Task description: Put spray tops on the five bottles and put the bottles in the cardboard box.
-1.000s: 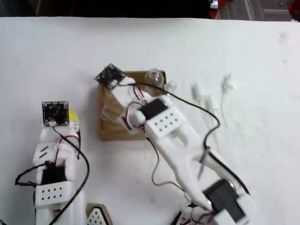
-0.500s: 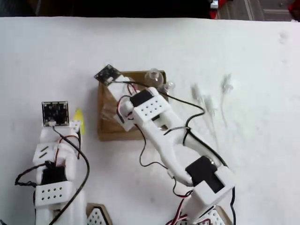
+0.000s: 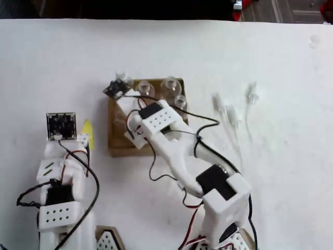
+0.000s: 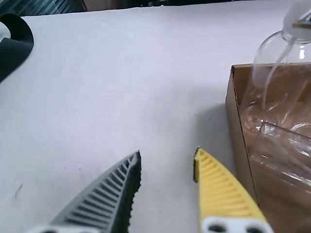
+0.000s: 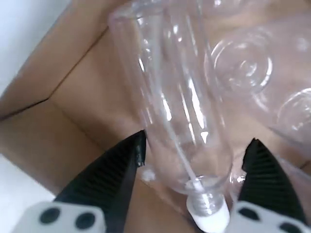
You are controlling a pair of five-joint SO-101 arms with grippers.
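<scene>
The cardboard box (image 3: 118, 149) sits mid-table with several clear bottles standing or lying in it (image 3: 169, 85). My right arm (image 3: 158, 120) reaches down into it. In the right wrist view my right gripper (image 5: 194, 145) is open, its black fingers (image 5: 116, 170) on either side of a clear bottle (image 5: 170, 107) with a white spray top (image 5: 208, 213) lying over the box floor (image 5: 43, 131). My left gripper (image 4: 167, 154) is open above bare table just beside the box wall (image 4: 237, 111); its yellow finger (image 3: 87, 131) shows from above.
Loose spray tops with long tubes (image 3: 229, 112) lie on the white table to the right of the box. The box's near wall and the right arm's cables crowd the middle. The table's far and left areas are bare.
The right arm's elbow swung left and farther up the table, and its wrist shifted over the box's left side. More bottle necks show at the box's far edge. The left arm stayed still.
</scene>
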